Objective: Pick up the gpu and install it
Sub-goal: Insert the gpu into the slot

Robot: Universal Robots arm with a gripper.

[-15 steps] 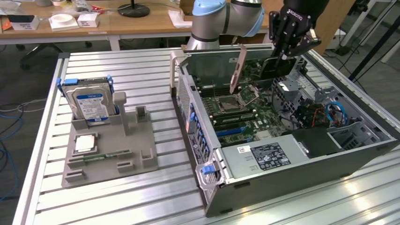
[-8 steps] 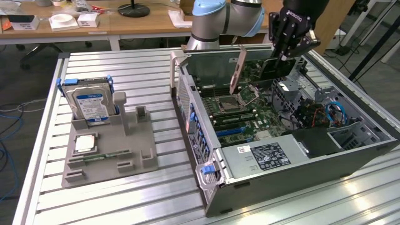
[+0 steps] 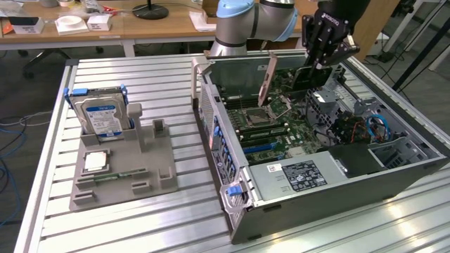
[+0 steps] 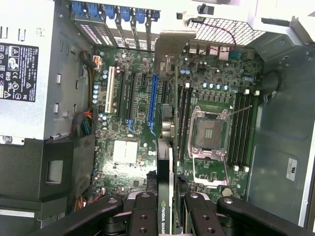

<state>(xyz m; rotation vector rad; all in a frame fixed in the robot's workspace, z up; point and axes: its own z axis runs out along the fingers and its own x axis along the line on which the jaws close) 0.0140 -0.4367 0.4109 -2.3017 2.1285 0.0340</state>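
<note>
The gpu (image 3: 312,79) is a black card hanging upright over the open computer case (image 3: 232,158), with its long silver bracket (image 3: 266,79) pointing down toward the motherboard (image 3: 271,129). My gripper (image 3: 325,52) is shut on the card's upper edge. In the wrist view the gpu (image 4: 165,147) appears edge-on between my black fingers (image 4: 142,216), with its bracket (image 4: 170,46) near the case's rear slots. It hovers between the long blue slot (image 4: 153,98) and the CPU socket (image 4: 209,130), above the board and not seated.
A grey fixture (image 3: 123,168) on the exterior view's left holds a silver hard drive (image 3: 102,116), a CPU (image 3: 95,161) and a memory stick (image 3: 116,176). Inside the case are the power supply (image 3: 299,176), a drive cage (image 3: 393,150) and cables (image 3: 376,126).
</note>
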